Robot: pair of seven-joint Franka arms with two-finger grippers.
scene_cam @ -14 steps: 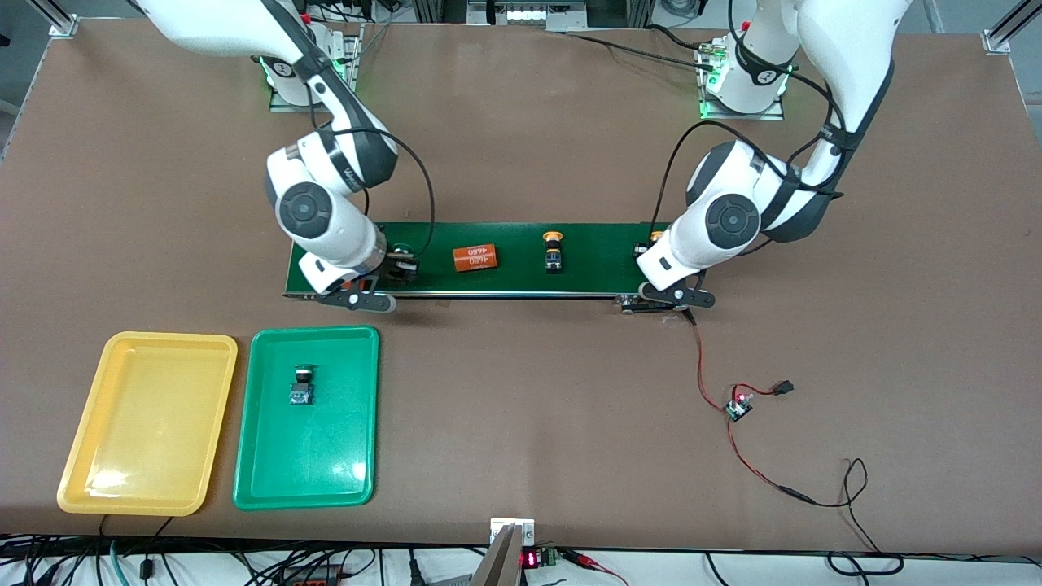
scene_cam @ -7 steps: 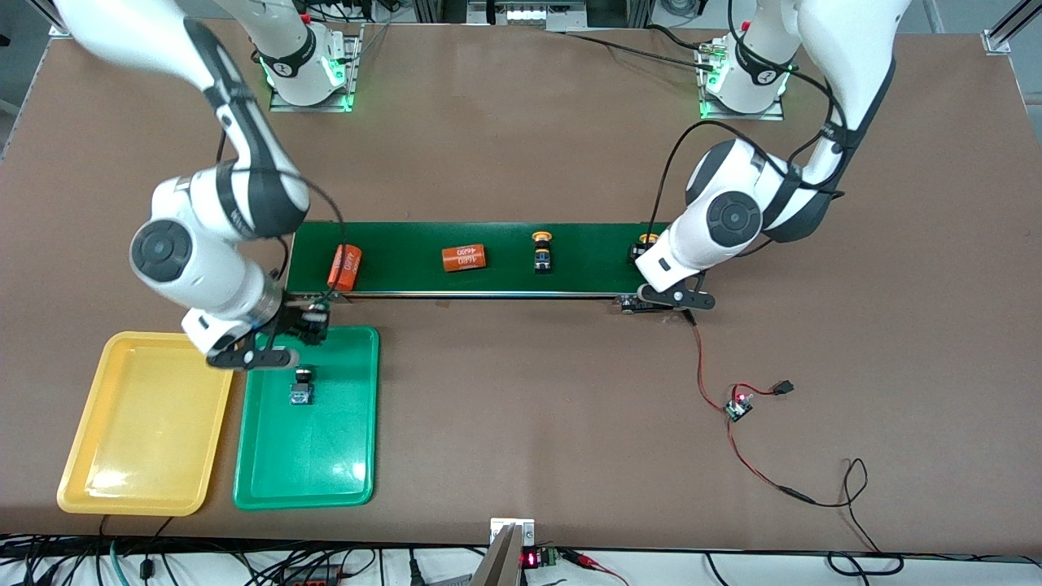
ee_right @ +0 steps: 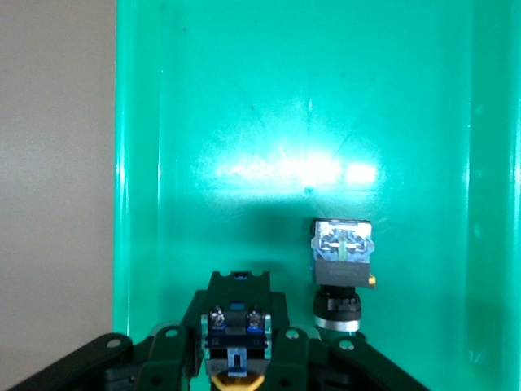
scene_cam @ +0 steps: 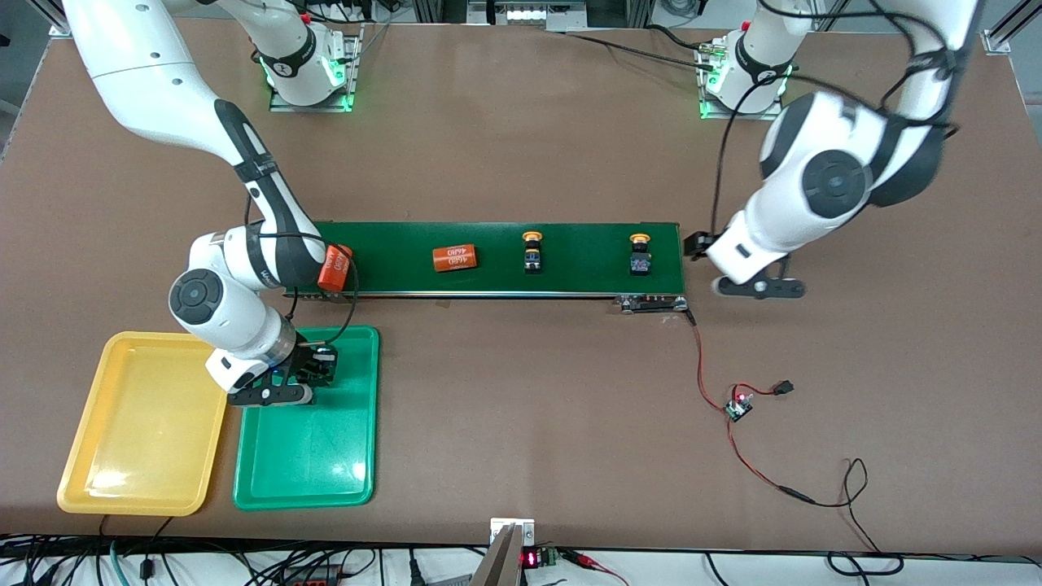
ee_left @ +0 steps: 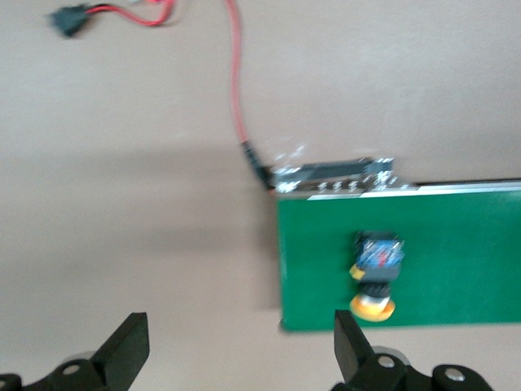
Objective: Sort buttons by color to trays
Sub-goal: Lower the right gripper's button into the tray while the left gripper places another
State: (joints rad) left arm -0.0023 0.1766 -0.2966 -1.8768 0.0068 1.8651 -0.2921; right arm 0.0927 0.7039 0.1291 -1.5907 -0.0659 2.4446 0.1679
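so far one green button [ee_right: 342,265] lies in the green tray [scene_cam: 342,456]; right end effector [ee_right: 236,358] grips a second over it, left end effector [ee_left: 236,358] wide beside the belt [scene_cam: 570,268]; two yellow buttons [scene_cam: 532,251] wait there.

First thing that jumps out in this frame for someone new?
The right gripper sits low over the green tray, shut on a button, beside a button already lying there. The yellow tray alongside holds nothing. On the conveyor belt, two yellow-capped buttons and two orange cylinders wait, while the open left gripper hangs just off its end.

Right gripper [scene_cam: 313,368] clamped (low); left gripper [scene_cam: 737,268] jaws spread.
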